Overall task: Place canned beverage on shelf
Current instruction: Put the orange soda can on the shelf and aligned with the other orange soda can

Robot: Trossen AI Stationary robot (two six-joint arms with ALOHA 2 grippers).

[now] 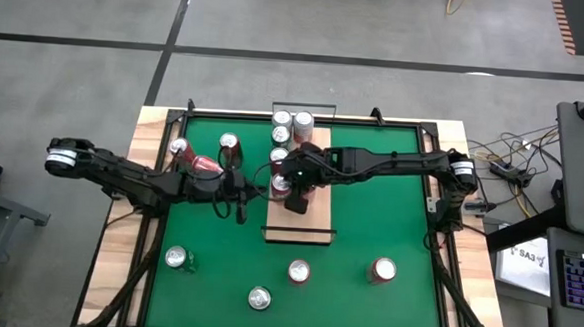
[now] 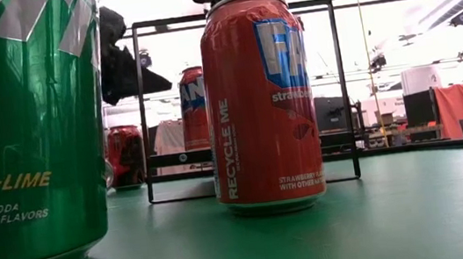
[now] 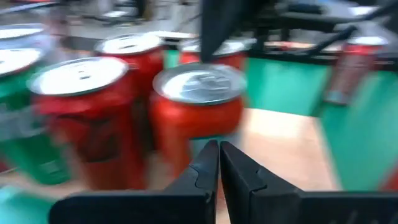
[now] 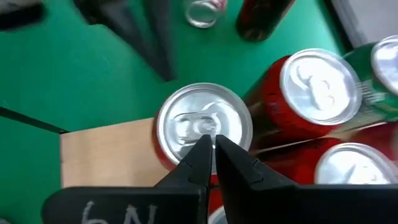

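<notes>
High view: shelf (image 1: 300, 222) lies mid-worktop, running from the far edge toward centre, several cans clustered on its far half. Right gripper (image 1: 293, 189) sits over the shelf above a red can (image 1: 282, 186), fingers closed, gripping nothing. Left gripper (image 1: 248, 193) reaches in from the left edge, just beside the shelf's left side, fingers closed and empty. Loose cans near the front edge: green can (image 1: 176, 259), silver-top can (image 1: 259, 299), two red ones (image 1: 298, 273).

Low view: green can (image 2: 23, 128) close up, red can (image 2: 261, 104) standing upright on the mat, black rail (image 2: 240, 93) behind it.

Left wrist view: closed fingers (image 3: 208, 171) point at a red can (image 3: 198, 109) on the shelf board.

Right wrist view: closed fingers (image 4: 202, 158) directly above a can top (image 4: 202, 124) at the board's edge; can't tell if they touch it.
</notes>
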